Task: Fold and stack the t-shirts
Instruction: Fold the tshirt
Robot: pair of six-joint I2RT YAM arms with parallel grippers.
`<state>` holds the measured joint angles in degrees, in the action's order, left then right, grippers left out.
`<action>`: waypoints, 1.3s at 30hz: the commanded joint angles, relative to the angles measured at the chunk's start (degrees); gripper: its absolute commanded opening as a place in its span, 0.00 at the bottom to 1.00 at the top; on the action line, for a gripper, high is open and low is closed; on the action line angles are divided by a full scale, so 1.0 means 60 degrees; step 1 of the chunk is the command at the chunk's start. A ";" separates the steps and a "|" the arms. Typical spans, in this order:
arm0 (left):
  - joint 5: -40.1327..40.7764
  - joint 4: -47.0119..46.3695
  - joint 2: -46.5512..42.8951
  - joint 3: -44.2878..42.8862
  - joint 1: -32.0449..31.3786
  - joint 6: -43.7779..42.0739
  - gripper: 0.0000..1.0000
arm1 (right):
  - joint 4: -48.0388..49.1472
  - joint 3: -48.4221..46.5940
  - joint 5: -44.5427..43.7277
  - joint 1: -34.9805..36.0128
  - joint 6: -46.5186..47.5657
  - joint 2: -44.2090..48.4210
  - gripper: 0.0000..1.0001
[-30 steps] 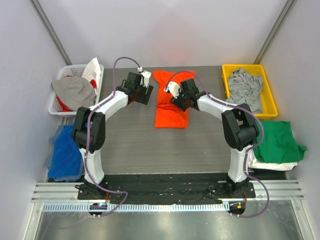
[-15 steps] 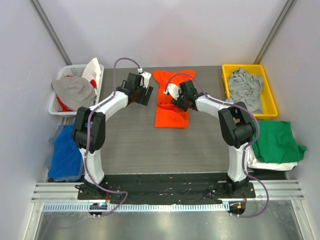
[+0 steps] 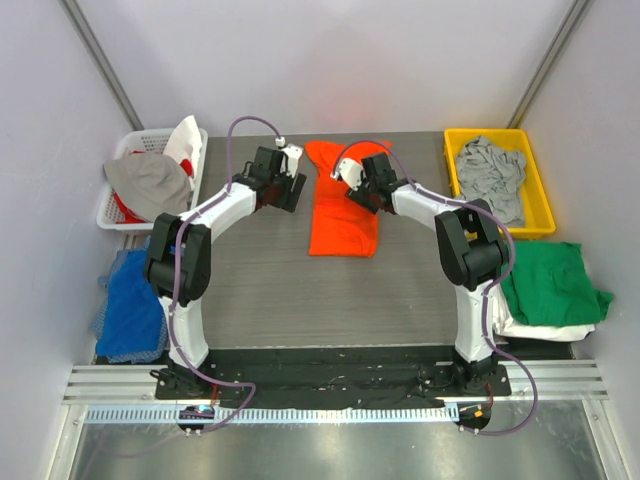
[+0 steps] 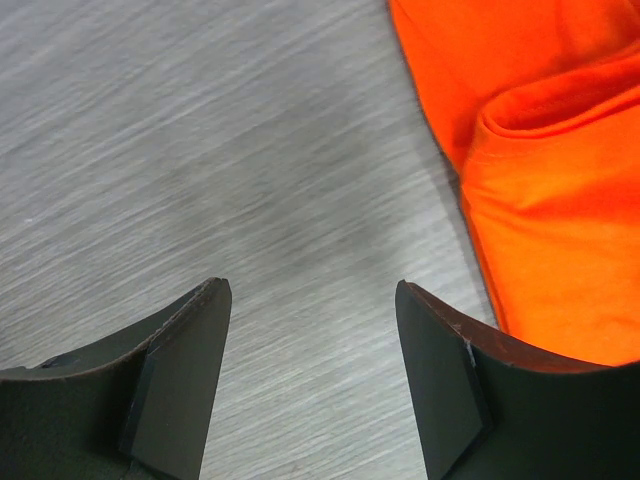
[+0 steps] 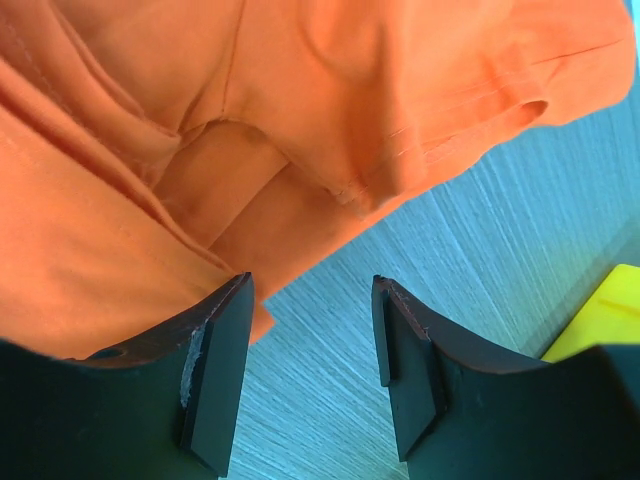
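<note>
A bright orange t-shirt (image 3: 340, 215) lies partly folded lengthwise on the grey table, mid-back. My left gripper (image 3: 290, 188) is open and empty over bare table just left of the shirt; in the left wrist view the gripper (image 4: 308, 290) has the orange shirt (image 4: 545, 200) off its right finger. My right gripper (image 3: 356, 192) is open and empty at the shirt's right side; in the right wrist view the gripper (image 5: 312, 285) hangs over the table at the edge of the orange folds (image 5: 300, 110). A green shirt (image 3: 555, 280) lies on a white one (image 3: 540, 330) at the right.
A yellow bin (image 3: 452, 165) at the back right holds a light grey shirt (image 3: 490, 175); its corner shows in the right wrist view (image 5: 610, 310). A white basket (image 3: 122, 150) at the back left holds grey, white and red cloth. A blue cloth (image 3: 130, 300) lies at the left.
My right gripper has moved toward the far end of the shirt, along its right side. The left arm has not visibly moved; the shirt's upper layer has shifted toward the back.
</note>
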<state>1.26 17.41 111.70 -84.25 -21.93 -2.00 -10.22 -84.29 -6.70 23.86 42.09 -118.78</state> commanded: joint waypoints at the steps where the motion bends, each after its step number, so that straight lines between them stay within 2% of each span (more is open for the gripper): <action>1: -0.0852 0.0055 -0.0451 0.0110 0.0008 -0.0018 0.71 | 0.0151 -0.0323 -0.0114 -0.0007 -0.0144 0.0299 0.58; 11: -0.3138 0.1917 -0.1316 0.0301 -0.0255 0.0260 0.72 | -0.0727 0.1830 -0.0201 0.0374 -0.0657 0.3066 0.68; 15: -0.3271 0.2196 -0.1405 0.0433 -0.0577 0.0187 0.72 | -0.1240 0.2651 -0.0232 0.0725 -0.0876 0.4208 0.70; 19: -0.3227 0.2328 -0.1142 0.0491 -0.0943 0.0114 0.71 | -0.1666 0.3411 -0.0143 0.1179 -0.1228 0.4707 0.69; 28: -0.3008 0.1962 -0.0571 0.0828 -0.1178 0.0289 0.69 | -0.1447 0.4673 -0.0027 0.1810 -0.1594 0.5002 0.64; 39: -0.2846 0.1698 0.0074 0.0756 -0.1281 0.0275 0.68 | -0.1007 0.4718 0.0134 0.1839 -0.1550 0.4344 0.61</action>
<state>-16.01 29.74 110.89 -78.46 -29.30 -0.43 -18.94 -55.35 -7.11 34.81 33.67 -91.18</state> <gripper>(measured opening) 0.681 0.616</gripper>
